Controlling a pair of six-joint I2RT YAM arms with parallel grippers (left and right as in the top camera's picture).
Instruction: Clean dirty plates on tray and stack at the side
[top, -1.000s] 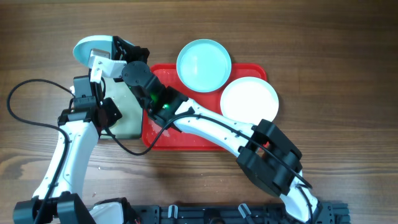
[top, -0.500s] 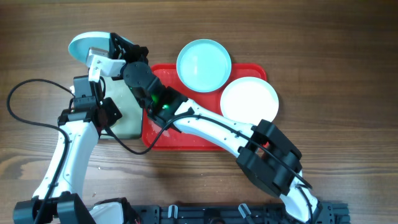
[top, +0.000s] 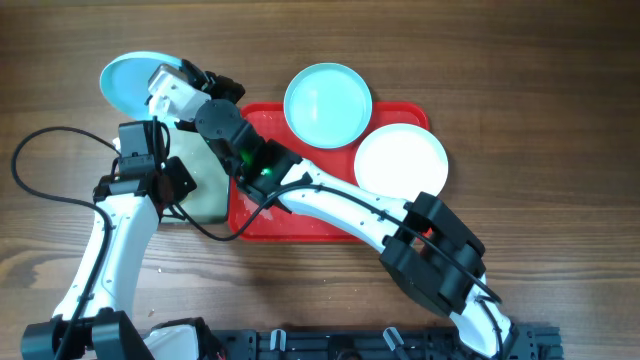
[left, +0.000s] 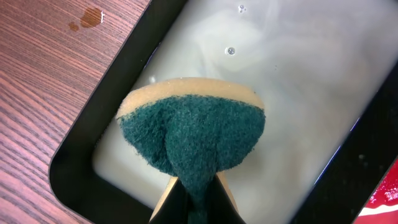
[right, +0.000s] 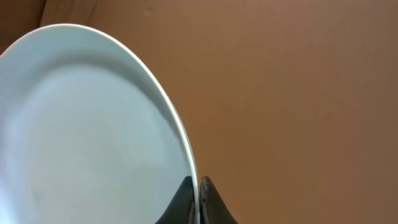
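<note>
Right pincer (right: 197, 188) tight on turquoise plate (right: 81, 124), left pincer (left: 190, 190) on sponge (left: 193, 134)

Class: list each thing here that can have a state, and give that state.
held turquoise plate: gripped at its rim, beyond the red tray's left end
second turquoise plate: lying flat, overlapping the tray's far rim
white plate: lying flat, overlapping the tray's right end
sponge: pinched, folded, above cloudy liquid
black-rimmed tray: holding cloudy liquid
right gripper: shut on the held turquoise plate
left gripper: shut on the sponge
</note>
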